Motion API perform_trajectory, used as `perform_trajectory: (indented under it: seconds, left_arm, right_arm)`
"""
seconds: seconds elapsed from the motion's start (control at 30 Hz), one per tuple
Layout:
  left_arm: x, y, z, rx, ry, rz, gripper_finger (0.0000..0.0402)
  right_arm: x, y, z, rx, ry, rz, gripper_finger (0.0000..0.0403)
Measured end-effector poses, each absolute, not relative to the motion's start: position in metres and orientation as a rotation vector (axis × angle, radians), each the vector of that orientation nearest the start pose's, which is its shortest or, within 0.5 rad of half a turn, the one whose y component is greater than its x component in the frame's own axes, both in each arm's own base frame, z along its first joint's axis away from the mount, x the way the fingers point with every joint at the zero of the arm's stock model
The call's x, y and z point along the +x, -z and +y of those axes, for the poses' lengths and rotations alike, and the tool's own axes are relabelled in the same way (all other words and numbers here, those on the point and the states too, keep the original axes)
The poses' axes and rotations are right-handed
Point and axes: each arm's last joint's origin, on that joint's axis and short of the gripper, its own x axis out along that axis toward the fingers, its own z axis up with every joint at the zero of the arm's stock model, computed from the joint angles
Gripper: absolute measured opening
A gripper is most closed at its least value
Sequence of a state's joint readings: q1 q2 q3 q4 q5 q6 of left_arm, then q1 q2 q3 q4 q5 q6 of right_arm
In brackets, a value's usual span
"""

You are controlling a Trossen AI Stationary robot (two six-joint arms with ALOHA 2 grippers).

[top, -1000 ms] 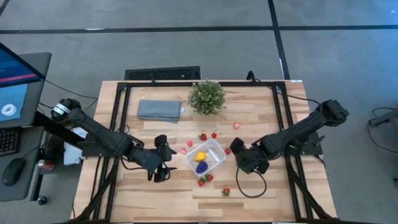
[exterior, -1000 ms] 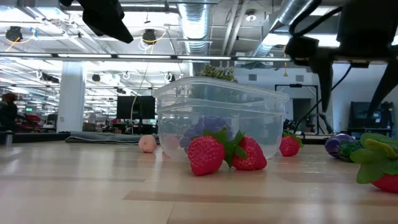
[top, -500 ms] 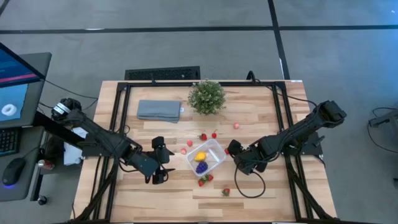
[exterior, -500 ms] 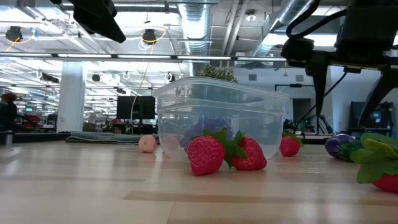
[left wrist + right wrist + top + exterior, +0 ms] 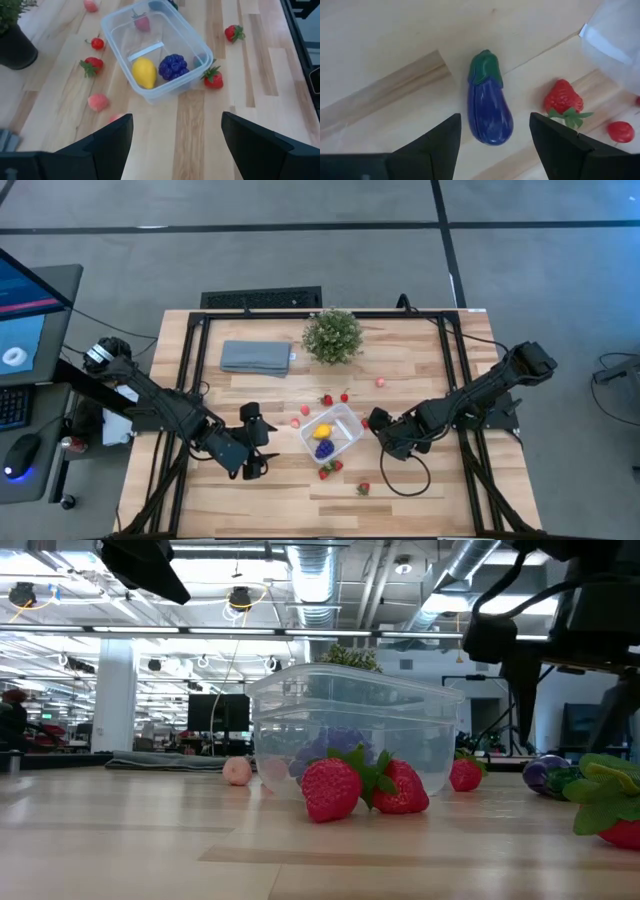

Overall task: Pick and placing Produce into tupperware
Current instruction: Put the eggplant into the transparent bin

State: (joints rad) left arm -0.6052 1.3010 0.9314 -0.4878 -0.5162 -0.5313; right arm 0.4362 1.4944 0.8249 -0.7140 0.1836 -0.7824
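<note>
Five strawberries – one lemon, one eggplant, one tupperware.

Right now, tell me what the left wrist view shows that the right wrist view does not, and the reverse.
Only the left wrist view shows the inside of the tupperware, holding a yellow lemon and a purple berry cluster, plus the plant pot.

Only the right wrist view shows the whole purple eggplant, lying on the table between the open right fingers.

Both show the wooden table, loose strawberries such as this one, part of the tupperware, and open fingers.
</note>
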Motion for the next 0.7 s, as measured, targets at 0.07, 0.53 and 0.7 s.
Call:
perform_trajectory:
  seconds: [0.07,0.53,0.7]
  left_arm:
    - [0.222,-0.255,-0.136,-0.053,-0.114,0.714,0.0294]
    - [0.222,-0.255,-0.137,-0.056,-0.115,0.714,0.0294]
    - [0.222,-0.255,-0.137,-0.053,-0.116,0.712,0.0294]
  right_arm:
    - [0.227,-0.167,0.100,-1.082,-0.733,1.187,0.0261]
    - [0.223,-0.156,0.099,-1.065,-0.756,1.161,0.0260]
    - [0.223,-0.153,0.098,-1.069,-0.734,1.158,0.0260]
